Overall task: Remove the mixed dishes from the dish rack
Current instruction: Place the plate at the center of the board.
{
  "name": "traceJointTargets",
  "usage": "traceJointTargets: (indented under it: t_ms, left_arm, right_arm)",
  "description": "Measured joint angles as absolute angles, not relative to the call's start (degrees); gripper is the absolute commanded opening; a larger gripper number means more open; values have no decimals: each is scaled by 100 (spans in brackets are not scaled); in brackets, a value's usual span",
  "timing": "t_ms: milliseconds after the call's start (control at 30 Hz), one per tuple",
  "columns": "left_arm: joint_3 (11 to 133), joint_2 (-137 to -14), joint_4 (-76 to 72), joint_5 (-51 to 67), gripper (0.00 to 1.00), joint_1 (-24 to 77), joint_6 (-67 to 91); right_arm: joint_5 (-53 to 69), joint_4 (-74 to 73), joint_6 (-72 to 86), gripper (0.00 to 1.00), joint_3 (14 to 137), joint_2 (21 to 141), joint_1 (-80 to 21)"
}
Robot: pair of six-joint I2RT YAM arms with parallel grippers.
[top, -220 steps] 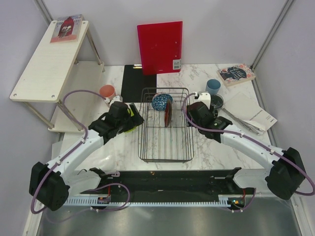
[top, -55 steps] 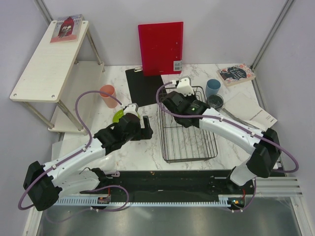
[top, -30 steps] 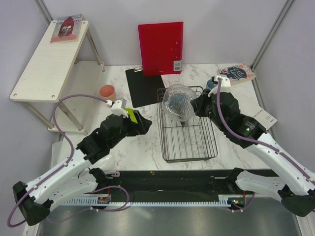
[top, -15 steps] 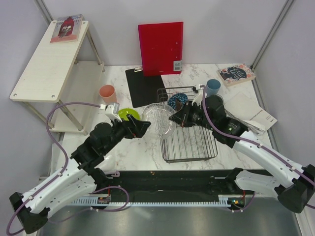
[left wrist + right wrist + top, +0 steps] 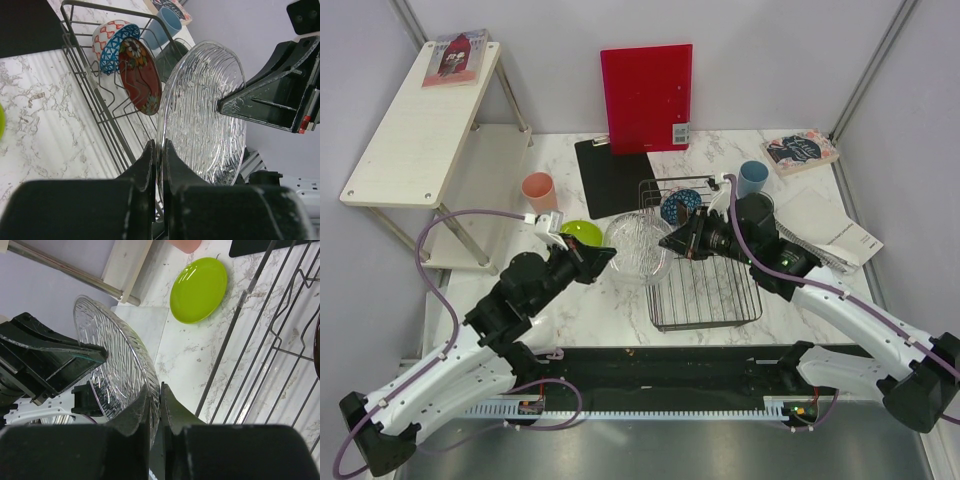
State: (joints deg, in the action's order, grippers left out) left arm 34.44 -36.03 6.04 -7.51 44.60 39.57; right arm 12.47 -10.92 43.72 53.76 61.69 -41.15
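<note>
Left gripper point(image 5: 157, 150) is clamped tight on the rim of the glass plate point(image 5: 205, 115) — clear, round, ribbed all over. The right gripper point(image 5: 154, 390) is pinching the opposite edge, so both have hold of it at once. The plate hangs tilted, held above the marble counter point(image 5: 45, 115) at the left side of the black wire rack point(image 5: 705, 290). Standing in the rack — a blue patterned bowl point(image 5: 112, 42) and a dark red plate point(image 5: 142, 75). A glossy lime-green dish point(image 5: 198, 289) lies flat on the counter nearby.
</note>
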Motion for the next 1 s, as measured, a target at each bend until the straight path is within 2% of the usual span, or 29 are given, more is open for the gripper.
traceJointTargets:
  t_ms: [33,67,100,133,167,200,367,533,800,1000]
  left_arm:
    - [3437,-3581,604,-749,2,4460,3957]
    - [3433,-3570,600,-753,2,4460,3957]
    - [3430,-3559,602,-766,2,4460,3953]
    - [3430,-3546,637,-834,2,4458,3946]
    - [3428,-3546,705,-926,2,4453,3944]
    - [3428,-3548,781,-1044,2,4442,3944]
    - [3677,-3798,1673,-1765,2,4307,3959]
    - [4071,-4283,2440,-2099,2,3424,4121]
    - [4025,-4821,2512,-1387,2,1455,4416]
    - [3579,-5747,1824,-596,2,1194,4672]
  right_arm:
    - [1267,-1083,4370,39,5376,6169,-4115]
    - [1271,-1072,4355,56,5376,6169,-4115]
    - [1288,-1072,4342,67,5376,6169,-4115]
    - [1275,-1085,4281,84,5376,6169,-4117]
    - [1240,-1096,4300,94,5378,6169,-4119]
    - [1144,-1149,4202,98,5382,6169,-4139]
    - [207,-1708,4056,98,5415,6042,-4167]
    - [-480,-1968,3922,98,5415,5577,-4163]
    - [-613,-2003,3721,98,5347,5395,-4163]
    - [-609,-2025,3594,98,5253,5356,-4163]
